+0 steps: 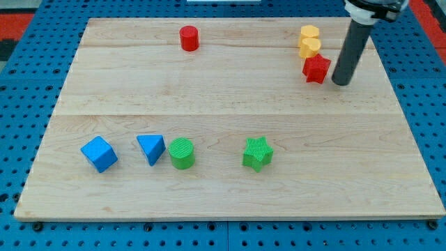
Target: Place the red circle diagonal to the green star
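Note:
The red circle (189, 37), a short red cylinder, stands near the view's top, left of centre. The green star (257, 153) lies low on the board, right of centre, far below and to the right of the red circle. My tip (341, 82) is at the view's upper right, just right of a red star block (316, 68) and far from both the red circle and the green star. It touches neither of them.
Two yellow blocks (310, 40) are stacked in a column just above the red star. A green cylinder (182, 153), a blue triangle (151, 148) and a blue cube (98, 153) line up at the lower left. The wooden board (223, 195) lies on a blue pegboard.

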`<state>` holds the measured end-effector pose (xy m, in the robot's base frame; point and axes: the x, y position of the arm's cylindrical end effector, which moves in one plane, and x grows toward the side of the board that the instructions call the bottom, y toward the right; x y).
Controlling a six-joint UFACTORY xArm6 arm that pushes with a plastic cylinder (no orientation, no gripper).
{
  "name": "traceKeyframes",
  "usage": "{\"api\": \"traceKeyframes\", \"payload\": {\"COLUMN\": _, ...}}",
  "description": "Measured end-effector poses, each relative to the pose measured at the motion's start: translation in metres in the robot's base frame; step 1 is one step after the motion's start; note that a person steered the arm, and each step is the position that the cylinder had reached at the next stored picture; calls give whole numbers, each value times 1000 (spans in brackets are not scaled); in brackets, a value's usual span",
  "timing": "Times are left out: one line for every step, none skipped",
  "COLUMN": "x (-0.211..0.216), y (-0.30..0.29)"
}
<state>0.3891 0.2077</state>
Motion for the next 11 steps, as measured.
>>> {"api": "traceKeyframes", "payload": {"x": 57, "y": -101}}
{"api": "traceKeyframes", "payload": {"x": 20, "y": -220}}
{"api": "traceKeyframes", "payload": {"x": -2, "y": -321}}
{"api": "traceKeyframes", "payload": {"x": -64, "y": -380}}
{"api": "traceKeyframes", "payload": {"x": -121, "y": -356}}
{"api": "traceKeyframes", "payload": {"x": -154, "y": -308}}
{"api": "traceKeyframes", "payload": {"x": -155, "y": -275}}
{"api": "traceKeyframes", "payload": {"x": -105, "y": -234}}
{"api": "traceKeyframes", "payload": {"x": -51, "y": -167}}
{"api": "traceKeyframes", "payload": {"x": -16, "y": -134}}
{"api": "traceKeyframes", "payload": {"x": 1, "y": -158}}
